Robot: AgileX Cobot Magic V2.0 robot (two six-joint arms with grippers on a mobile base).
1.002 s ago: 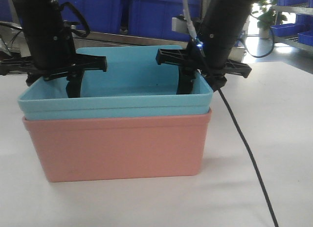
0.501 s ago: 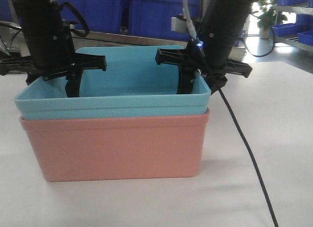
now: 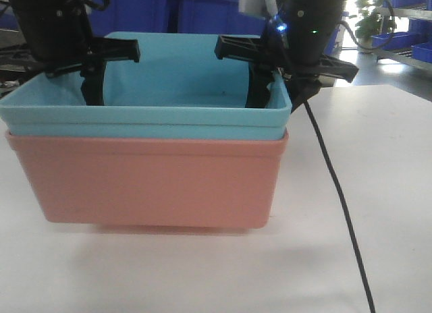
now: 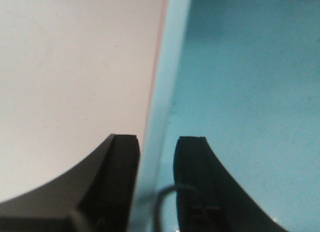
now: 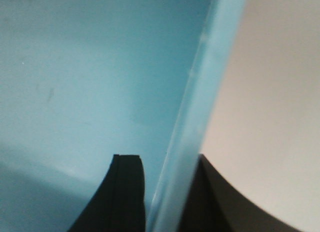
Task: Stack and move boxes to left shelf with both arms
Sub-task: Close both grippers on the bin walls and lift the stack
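Note:
The teal-blue box [image 3: 175, 127] sits nested inside the salmon pink box [image 3: 148, 185]. The stack hangs just above the white table [image 3: 202, 272], with a shadow beneath it. My left gripper [image 3: 91, 83] is shut over the stack's left wall, one finger inside and one outside. In the left wrist view my left gripper [image 4: 157, 139] straddles the teal rim [image 4: 167, 82]. My right gripper [image 3: 263, 83] is shut over the right wall. In the right wrist view my right gripper [image 5: 165, 159] straddles the teal rim [image 5: 210, 67]. The left shelf is out of view.
Dark royal-blue crates [image 3: 189, 9] stand behind the stack. A rack with blue bins [image 3: 405, 23] is at the far right, beside a plant [image 3: 368, 9]. A thin black cable [image 3: 337, 198] runs from the right arm across the table to the front edge.
The stacked boxes have risen off the table with both grippers. They have shifted left and towards the camera, and now look larger.

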